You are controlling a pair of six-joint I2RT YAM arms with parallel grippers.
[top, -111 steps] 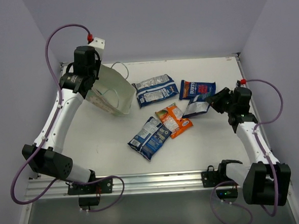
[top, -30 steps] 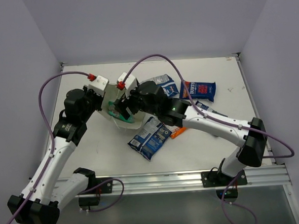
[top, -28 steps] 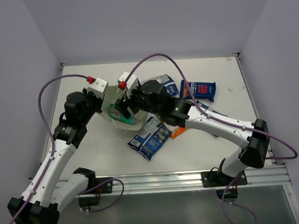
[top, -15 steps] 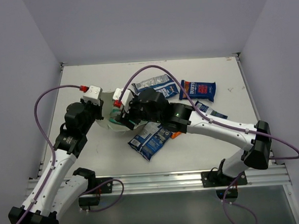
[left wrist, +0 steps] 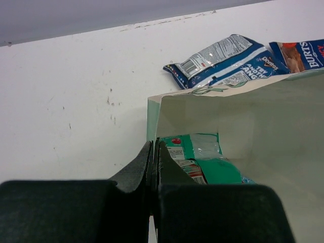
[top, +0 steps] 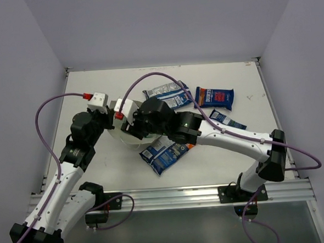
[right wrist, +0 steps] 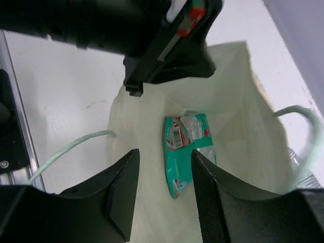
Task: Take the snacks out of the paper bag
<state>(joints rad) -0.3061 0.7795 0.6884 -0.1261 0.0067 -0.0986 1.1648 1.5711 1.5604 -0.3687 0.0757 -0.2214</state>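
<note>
While the flat teal-green foil packet [right wrist: 183, 147] lay inside the pale green and cream paper bag [left wrist: 263, 116], the left gripper [left wrist: 153, 162] was clamped shut on its rim. The right gripper [right wrist: 164, 154] hung over the mouth, fingers parted, gripping nothing. The bag sat left of centre on the white table [top: 242, 78].

I get bright, even light from above, soft shadows on the table [top: 242, 78]; both wrist views blur their near fingers [right wrist: 121, 192], and one blue-and-white packet [left wrist: 223, 61] glints
</note>
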